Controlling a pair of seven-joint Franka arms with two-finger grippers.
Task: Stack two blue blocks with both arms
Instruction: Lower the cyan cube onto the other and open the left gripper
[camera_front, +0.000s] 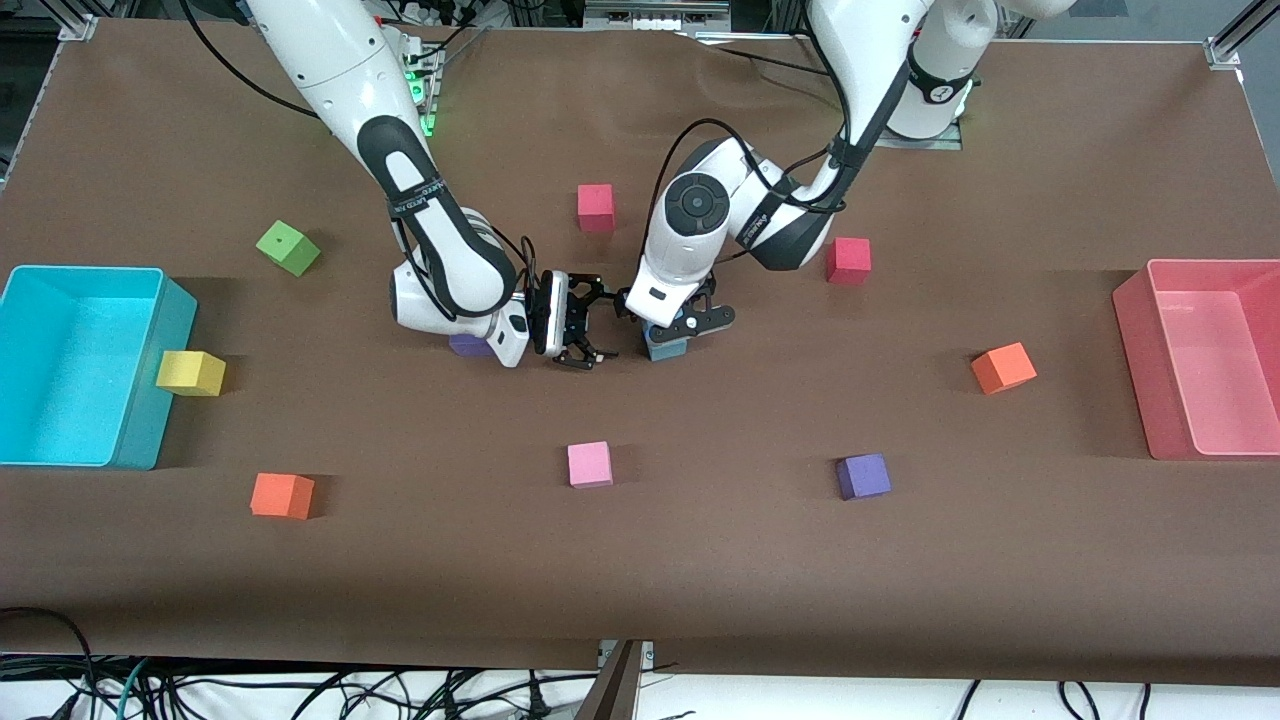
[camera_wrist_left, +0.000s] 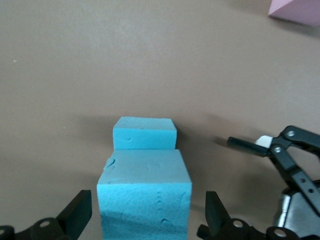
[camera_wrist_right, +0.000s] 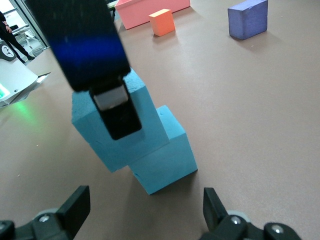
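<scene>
An orange cube (camera_front: 282, 495), a pink cube (camera_front: 590, 464) and a violet cube (camera_front: 864, 476) are lying nearest the camera along the brown worktop (camera_front: 640, 580), well apart from the action at its middle. There the two blue blocks are sitting one on the other: the upper blue block (camera_wrist_left: 145, 192) is resting on the lower blue block (camera_wrist_left: 145, 133), shifted off it so the lower one's edge is showing past it and the pair is not squared up.

The left claw (camera_front: 668, 322) is hanging directly over the stack with its fingers (camera_wrist_left: 77, 214) standing apart on either flank of the upper block, clear of the foam on both sides; it is gripping nothing. So the task's thing is lying straight below this claw, between its jaws, and judging from that, the way out is straight up, since a sideways move risks knocking the offset block off.

The right claw (camera_front: 578, 331) is hovering just beside the stack, toward the right arm's end of the worktop, turned to face it, its fingers also spread wide and empty. It appears to be waiting.

Both arms are about equally close, but only the left is straddling the block. The stacking itself looks done, if imperfectly aligned.
</scene>
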